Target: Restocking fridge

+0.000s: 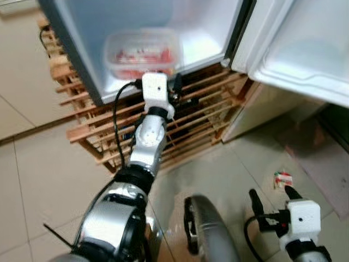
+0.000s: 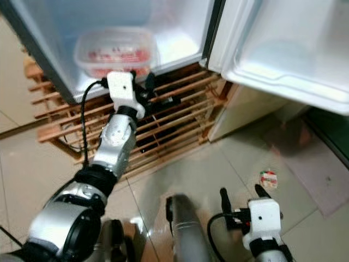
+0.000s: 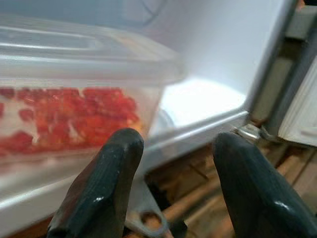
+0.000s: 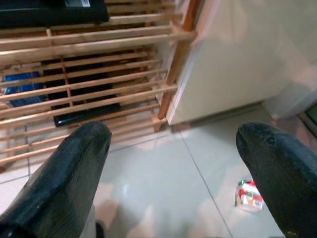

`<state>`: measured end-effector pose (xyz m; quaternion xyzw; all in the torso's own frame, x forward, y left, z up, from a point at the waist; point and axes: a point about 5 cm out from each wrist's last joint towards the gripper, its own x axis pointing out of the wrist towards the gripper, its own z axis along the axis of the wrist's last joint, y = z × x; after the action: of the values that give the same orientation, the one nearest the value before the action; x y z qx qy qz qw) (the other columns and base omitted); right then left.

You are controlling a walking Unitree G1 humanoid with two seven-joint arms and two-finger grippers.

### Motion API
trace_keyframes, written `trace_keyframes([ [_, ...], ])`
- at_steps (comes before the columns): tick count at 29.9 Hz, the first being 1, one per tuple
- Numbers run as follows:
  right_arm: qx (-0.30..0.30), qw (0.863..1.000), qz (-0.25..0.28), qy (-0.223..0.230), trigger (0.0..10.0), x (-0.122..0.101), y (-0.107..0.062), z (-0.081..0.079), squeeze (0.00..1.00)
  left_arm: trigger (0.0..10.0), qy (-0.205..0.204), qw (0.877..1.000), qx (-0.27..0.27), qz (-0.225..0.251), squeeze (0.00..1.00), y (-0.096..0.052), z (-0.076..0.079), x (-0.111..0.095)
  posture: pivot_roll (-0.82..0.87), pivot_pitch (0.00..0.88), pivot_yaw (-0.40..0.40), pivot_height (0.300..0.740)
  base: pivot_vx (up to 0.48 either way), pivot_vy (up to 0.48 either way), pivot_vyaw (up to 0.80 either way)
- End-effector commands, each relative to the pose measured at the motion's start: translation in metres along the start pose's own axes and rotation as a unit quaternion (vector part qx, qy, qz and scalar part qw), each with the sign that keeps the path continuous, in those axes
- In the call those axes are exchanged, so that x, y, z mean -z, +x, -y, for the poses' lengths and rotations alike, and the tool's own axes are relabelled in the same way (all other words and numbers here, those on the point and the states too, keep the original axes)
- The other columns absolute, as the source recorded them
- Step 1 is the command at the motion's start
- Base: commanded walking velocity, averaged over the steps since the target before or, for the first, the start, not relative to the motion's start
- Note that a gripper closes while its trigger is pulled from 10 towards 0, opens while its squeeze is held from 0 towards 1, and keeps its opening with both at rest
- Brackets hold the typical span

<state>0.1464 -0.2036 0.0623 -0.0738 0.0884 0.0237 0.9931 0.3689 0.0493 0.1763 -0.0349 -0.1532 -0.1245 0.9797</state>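
A clear plastic box of red food (image 1: 140, 53) sits on the bottom shelf inside the open fridge (image 1: 82, 65). My left gripper (image 1: 172, 87) is stretched out just in front of the fridge's lower edge, to the right of the box, open and empty; its fingers (image 3: 106, 183) frame that edge in the left wrist view. Low at the right, my right gripper (image 1: 271, 197) hangs open over the floor tiles, holding nothing. A small red, white and green packet (image 1: 283, 178) lies on the floor just beyond it, also in the right wrist view as the packet (image 4: 249, 196).
The fridge stands on a slatted wooden pallet (image 1: 191, 117). The open fridge door (image 1: 305, 49) juts out at the right above the tiles. A black cable (image 1: 117, 117) runs along my left arm. A dark mat (image 1: 322, 158) lies at far right.
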Motion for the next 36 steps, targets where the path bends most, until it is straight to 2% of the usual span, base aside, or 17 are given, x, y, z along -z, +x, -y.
trace_keyframes([
  [1,-0.002,1.000,-0.012,0.000,10.0,0.005,-0.007,0.000,0.00,10.0,-0.007,1.000,-0.007,0.007,0.00,-0.001,-0.001,-0.002,-0.28,0.250,-0.029,0.646,0.000,0.000,0.00],
  [15,-0.006,1.000,-0.014,-0.005,10.0,0.010,-0.006,0.002,0.00,10.0,0.002,0.999,-0.014,0.031,0.00,0.007,0.000,-0.015,-0.29,0.225,-0.032,0.646,0.000,0.000,0.00],
  [21,-0.008,1.000,-0.016,-0.006,10.0,0.013,-0.007,0.002,0.00,10.0,0.009,1.000,-0.010,0.025,0.00,0.010,0.003,-0.014,-0.29,0.221,-0.032,0.646,0.000,0.000,0.00],
  [26,-0.008,1.000,-0.018,-0.006,10.0,0.015,-0.009,0.002,0.00,10.0,0.016,1.000,-0.006,0.021,0.00,0.011,0.006,-0.014,-0.29,0.221,-0.031,0.646,0.347,0.282,0.00],
  [36,-0.009,1.000,-0.026,-0.006,10.0,0.023,-0.012,0.003,0.00,10.0,0.013,1.000,0.007,0.028,0.00,0.015,0.011,-0.019,-0.29,0.230,-0.029,0.646,0.460,0.000,0.00],
])
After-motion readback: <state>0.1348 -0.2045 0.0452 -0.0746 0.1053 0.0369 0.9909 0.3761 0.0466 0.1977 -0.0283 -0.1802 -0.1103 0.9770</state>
